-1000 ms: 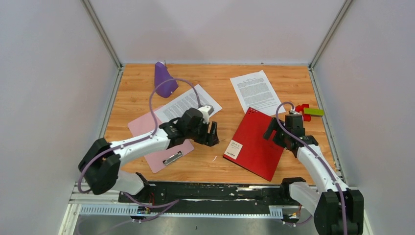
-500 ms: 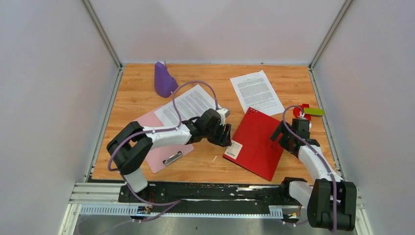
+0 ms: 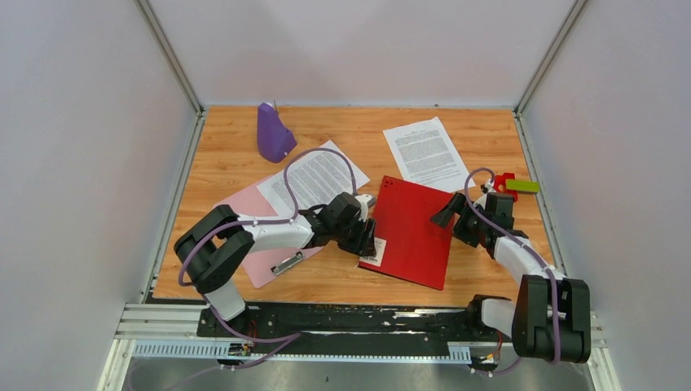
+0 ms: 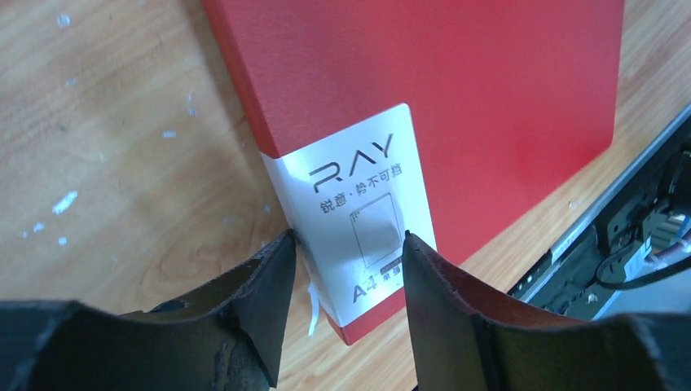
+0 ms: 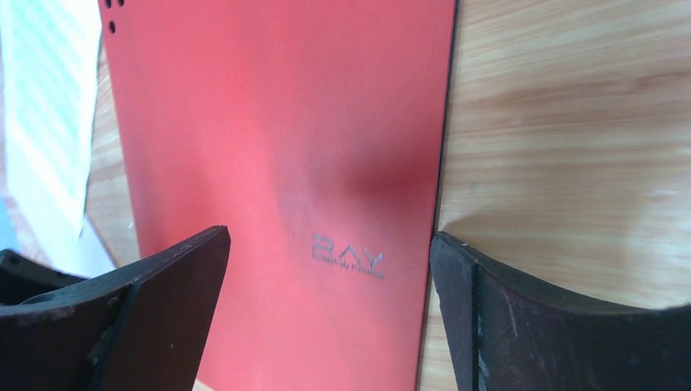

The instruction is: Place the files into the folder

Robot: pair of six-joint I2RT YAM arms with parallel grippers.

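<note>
A wooden tabletop [image 3: 342,130] sits boxed in by plain pale walls [image 3: 358,49] on the left, far and right, with metal posts [image 3: 171,57] at both far corners and a metal rail [image 3: 326,346] along the near edge, all evenly lit.

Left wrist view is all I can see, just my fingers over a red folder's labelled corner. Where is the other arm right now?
Observer: The right gripper hangs open over the red folder's opposite long edge, with one finger above the cover and the other above the bare table.
Operator: And the files, where are they?
Observer: The first sheet lies flat at the table's far side, just beyond the folder.
Operator: The other one?
Observer: The second sheet lies on the left arm's side of the folder, overlapping the far end of the pink clipboard.
</note>
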